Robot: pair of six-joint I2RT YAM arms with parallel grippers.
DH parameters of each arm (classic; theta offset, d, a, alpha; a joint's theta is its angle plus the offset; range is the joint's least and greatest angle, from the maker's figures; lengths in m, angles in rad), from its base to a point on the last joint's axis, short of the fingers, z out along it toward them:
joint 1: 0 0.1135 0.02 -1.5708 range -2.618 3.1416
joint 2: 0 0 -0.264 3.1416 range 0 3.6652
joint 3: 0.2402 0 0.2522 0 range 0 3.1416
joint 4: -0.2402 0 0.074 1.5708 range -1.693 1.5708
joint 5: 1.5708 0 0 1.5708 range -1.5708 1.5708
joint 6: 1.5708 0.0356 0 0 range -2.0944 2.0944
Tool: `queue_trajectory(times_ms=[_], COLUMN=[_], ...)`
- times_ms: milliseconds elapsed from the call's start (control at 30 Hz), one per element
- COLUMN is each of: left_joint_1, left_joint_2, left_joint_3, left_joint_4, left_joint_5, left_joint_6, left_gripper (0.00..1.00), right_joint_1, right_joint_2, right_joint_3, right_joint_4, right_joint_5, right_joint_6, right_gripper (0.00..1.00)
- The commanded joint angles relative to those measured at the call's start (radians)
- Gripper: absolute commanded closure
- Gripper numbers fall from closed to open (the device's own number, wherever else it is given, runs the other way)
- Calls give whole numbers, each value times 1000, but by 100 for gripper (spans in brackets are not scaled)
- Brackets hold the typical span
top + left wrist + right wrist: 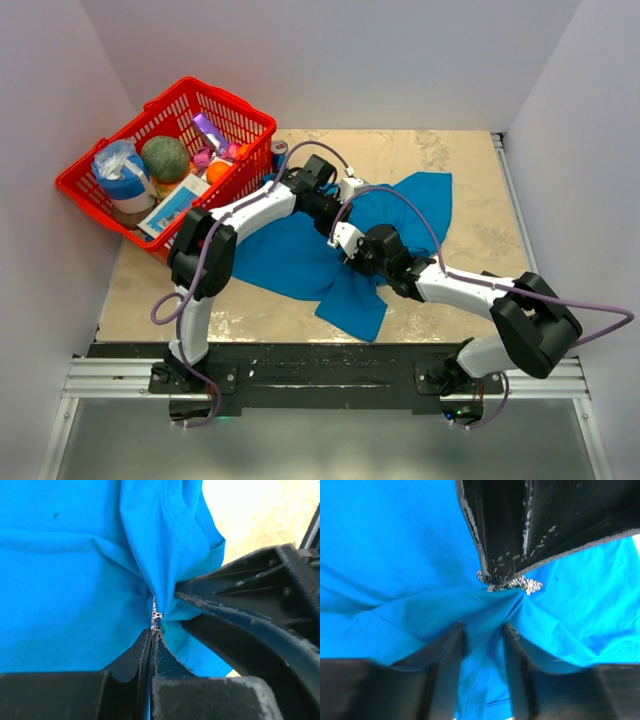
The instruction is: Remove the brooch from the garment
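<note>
The left pincer [152, 634] is pressed together on the sparkly, knobbly brooch [512, 584] at its tips, the right pincer [482, 630] stands spread just opposite, a soft puckered fold of blue garment [290, 255] between its fingers, bare mottled table [470, 215] open to its right.

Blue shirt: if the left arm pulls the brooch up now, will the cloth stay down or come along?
Likely comes along: the shirt is soft, bunching into folds at the brooch that the left gripper pinches. It looks light and floppy, so it probably needs pinning down.
</note>
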Motion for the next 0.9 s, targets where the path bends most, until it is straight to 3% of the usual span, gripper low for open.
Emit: queue_trajectory(times_ms=[0, 33, 133, 200, 400, 800, 867], left_joint_1=[11, 9, 11, 9, 9, 48, 49], left_joint_2=[-63, -63, -63, -58, -1, -59, -66], left_joint_3=[17, 17, 17, 17, 71, 31, 25], left_joint_4=[4, 4, 7, 21, 44, 1, -3], left_joint_5=[64, 65, 50, 45, 42, 54, 64], left_joint_6=[3, 1, 1, -8, -49, 6, 10], left_gripper=[100, 100, 100, 100, 100, 100, 100], right_joint_1=[-2, -4, -4, -1, 25, -31, -47], right_joint_2=[4, 3, -23, -45, -46, -79, -73], right_joint_3=[15, 19, 31, 37, 46, 19, 34], right_joint_4=[49, 40, -12, -57, -126, -184, -181], right_joint_5=[-24, -38, -110, -150, -210, -80, -71], right_joint_6=[14, 14, -9, -34, -52, 3, 23], right_gripper=[69, 82, 96, 99, 100, 100, 94])
